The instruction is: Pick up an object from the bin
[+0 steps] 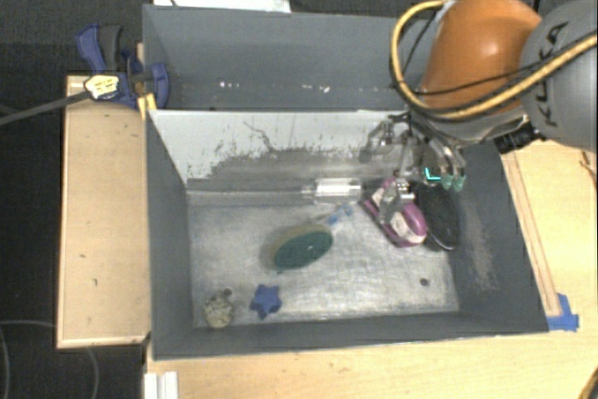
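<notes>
My gripper point(407, 165) hangs under the arm's wrist at the bin's right side, near the back wall. Directly below it lies a purple and white object point(404, 220), with a black rounded object point(442, 220) touching it on the right. The gripper's tip stands just above the purple object's upper end; whether it touches is hidden. A clear, silvery cylinder point(335, 191) lies a little to the gripper's left along the back of the floor.
A dark green oval pad with a thin blue handle point(302, 249) rests mid-floor. A small blue piece point(266, 299) and a grey-brown lump point(220, 310) sit at the front left corner. The arm and its orange cover overhang the right wall.
</notes>
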